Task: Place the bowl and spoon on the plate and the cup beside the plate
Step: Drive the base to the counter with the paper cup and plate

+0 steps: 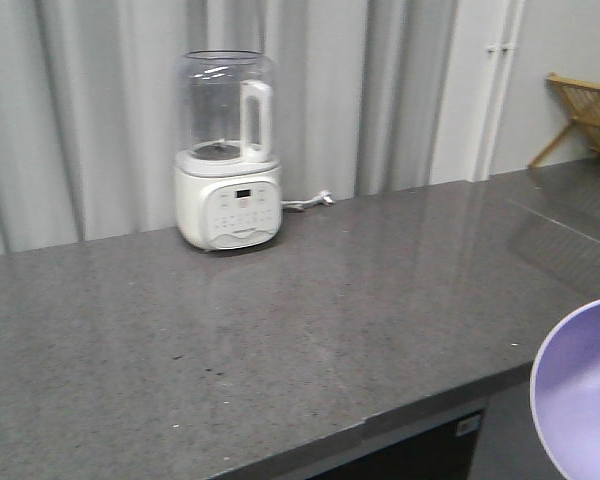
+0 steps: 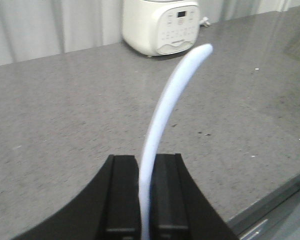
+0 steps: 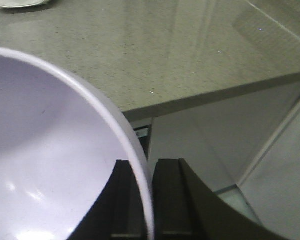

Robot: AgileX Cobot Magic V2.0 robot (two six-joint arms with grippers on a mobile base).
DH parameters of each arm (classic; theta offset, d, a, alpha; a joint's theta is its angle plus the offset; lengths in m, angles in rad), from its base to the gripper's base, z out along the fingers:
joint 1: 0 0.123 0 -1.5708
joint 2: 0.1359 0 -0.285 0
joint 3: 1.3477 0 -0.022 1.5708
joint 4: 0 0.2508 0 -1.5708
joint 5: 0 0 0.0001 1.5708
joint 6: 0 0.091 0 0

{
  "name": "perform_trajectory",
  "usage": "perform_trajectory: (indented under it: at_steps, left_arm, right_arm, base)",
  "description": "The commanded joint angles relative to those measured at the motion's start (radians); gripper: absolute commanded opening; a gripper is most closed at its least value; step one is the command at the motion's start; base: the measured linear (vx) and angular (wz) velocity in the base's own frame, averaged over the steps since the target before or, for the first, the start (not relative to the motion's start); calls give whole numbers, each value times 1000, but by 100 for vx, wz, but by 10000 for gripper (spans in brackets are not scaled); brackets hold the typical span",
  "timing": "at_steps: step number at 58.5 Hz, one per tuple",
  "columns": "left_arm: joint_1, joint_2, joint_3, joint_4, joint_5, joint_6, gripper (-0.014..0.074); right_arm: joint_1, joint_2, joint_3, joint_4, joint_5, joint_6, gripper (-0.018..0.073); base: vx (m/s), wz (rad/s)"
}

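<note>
My left gripper (image 2: 146, 162) is shut on the pale blue spoon (image 2: 166, 105), whose curved handle rises from between the black fingers and arcs above the grey counter. My right gripper (image 3: 144, 167) is shut on the rim of the lavender bowl (image 3: 45, 160), one finger inside the wall and one outside. The bowl hangs past the counter's front edge, and in the front view its rim shows at the lower right (image 1: 585, 390). The plate and the cup are out of view.
A white blender base with a clear jar (image 1: 227, 150) stands at the back of the grey counter (image 1: 310, 310), its cord lying to the right. A wooden rack (image 1: 590, 115) sits far right. The counter's front edge (image 3: 220, 92) drops to cabinet fronts.
</note>
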Motion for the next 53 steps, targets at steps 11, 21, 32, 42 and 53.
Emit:
perform_trajectory:
  at_steps: [11,21,32,42,53]
  left_arm:
    - [-2,-5,-29,-6,-85,-5,4]
    - [-2,-5,-29,-6,-85,-5,4]
    - [-2,-5,-29,-6,-85,-5,4]
    - [-2,-5,-29,-6,-85,-5,4]
    - [-2,-5,-29,-6,-85,-5,4]
  right_arm:
    - [-2,-4,-28,1,-83,-5,-12]
    - [-2,-4,-28,2,-83,-5,-12]
    - [-2,-4,-28,2,-83,-5,-12]
    - [-2,-4,-28,2,-83,-5,-12]
    - [-2,-4,-28,2,-82,-5,-12]
  base:
    - [3,-71]
    - [7,-66]
    - [11,-63]
    - [15,-59]
    - [16,-59]
